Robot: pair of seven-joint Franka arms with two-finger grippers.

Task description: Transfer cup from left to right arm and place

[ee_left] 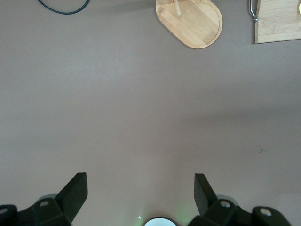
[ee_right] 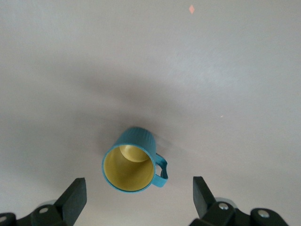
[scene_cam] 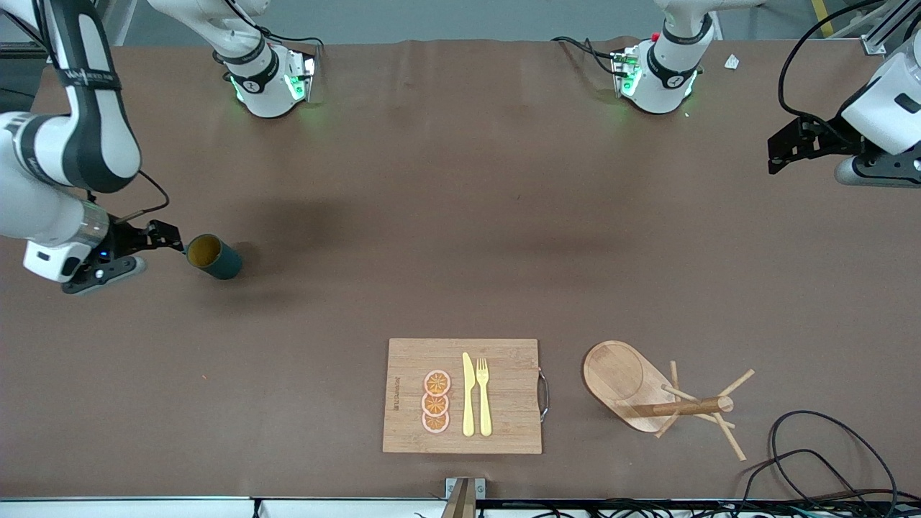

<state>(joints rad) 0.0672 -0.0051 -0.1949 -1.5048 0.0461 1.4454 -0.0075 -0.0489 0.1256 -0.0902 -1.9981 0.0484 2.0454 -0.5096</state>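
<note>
The cup (scene_cam: 214,257) is dark teal with a tan-yellow inside and stands on the brown table at the right arm's end, mouth up. In the right wrist view the cup (ee_right: 134,160) shows its handle at one side. It lies below my right gripper (ee_right: 138,186), clear of both fingers. My right gripper (scene_cam: 170,238) is open and holds nothing. My left gripper (scene_cam: 783,148) waits over bare table at the left arm's end. In the left wrist view the left gripper (ee_left: 140,181) is open with only tabletop between its fingers.
A wooden cutting board (scene_cam: 507,396) near the front edge carries a yellow knife (scene_cam: 468,396), a fork (scene_cam: 483,396) and three orange slices (scene_cam: 436,401). A wooden mug rack (scene_cam: 647,392) stands beside it. Black cables (scene_cam: 827,460) lie at the near corner.
</note>
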